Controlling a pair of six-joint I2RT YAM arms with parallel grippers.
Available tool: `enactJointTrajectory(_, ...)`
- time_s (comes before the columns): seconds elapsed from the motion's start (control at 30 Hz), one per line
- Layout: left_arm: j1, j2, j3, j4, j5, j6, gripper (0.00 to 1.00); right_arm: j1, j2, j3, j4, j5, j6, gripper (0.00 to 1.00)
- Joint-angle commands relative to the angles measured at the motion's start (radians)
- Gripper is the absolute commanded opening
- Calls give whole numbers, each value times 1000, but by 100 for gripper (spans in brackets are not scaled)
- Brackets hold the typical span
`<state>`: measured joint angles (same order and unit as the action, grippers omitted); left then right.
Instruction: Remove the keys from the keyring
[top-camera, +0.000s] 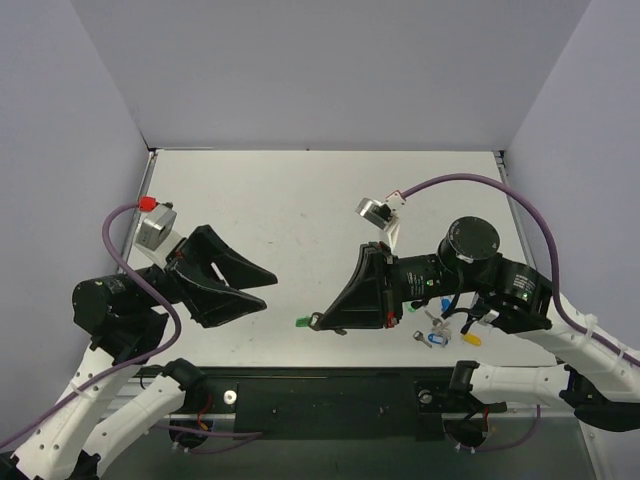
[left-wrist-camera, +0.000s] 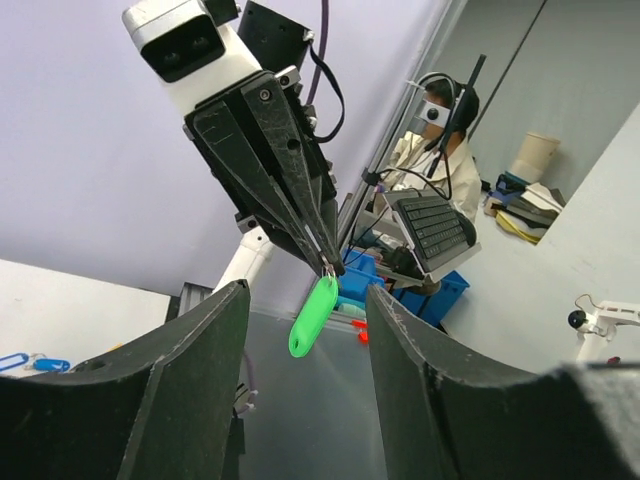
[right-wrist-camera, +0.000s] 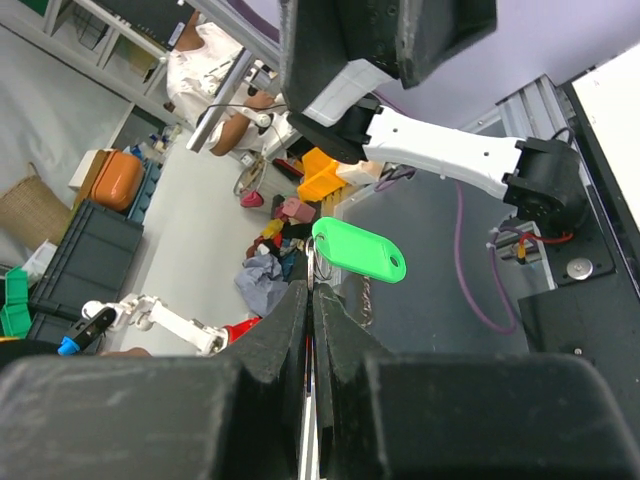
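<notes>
My right gripper (top-camera: 318, 322) is shut on thin silver metal and holds it above the table's near middle. In the right wrist view (right-wrist-camera: 311, 290) a silver edge runs between the closed jaws. I cannot tell if it is the bare silver key or the keyring. A small wire keyring (right-wrist-camera: 314, 262) shows just past the tips. The green tag (right-wrist-camera: 358, 250) hangs from it, free of the jaws. It also shows in the top view (top-camera: 300, 322) and the left wrist view (left-wrist-camera: 313, 316). My left gripper (top-camera: 270, 290) is open and empty. It faces the green piece a short way to its right (left-wrist-camera: 305, 292).
More keys with a blue tag (top-camera: 437, 338) and a yellow tag (top-camera: 468, 339) lie on the table under the right arm. A blue tag also shows in the left wrist view (left-wrist-camera: 12, 361). The black base plate (top-camera: 330, 395) runs along the near edge.
</notes>
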<state>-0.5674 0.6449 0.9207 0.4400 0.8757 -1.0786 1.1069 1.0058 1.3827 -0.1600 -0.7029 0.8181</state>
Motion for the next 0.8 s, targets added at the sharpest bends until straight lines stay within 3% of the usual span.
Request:
enactJointTrajectory(0.0, -37, 24, -16, 164, -12, -72, 59, -5, 16, 44, 109, -66, 4, 0)
enactJointTrajectory(0.37, -216, 58, 30, -1, -95, 101, 52, -25, 37, 65, 108, -60, 13, 0)
enactJointTrajectory(0.77, -295, 78, 40, -53, -158, 170, 45, -28, 45, 73, 108, -55, 23, 0)
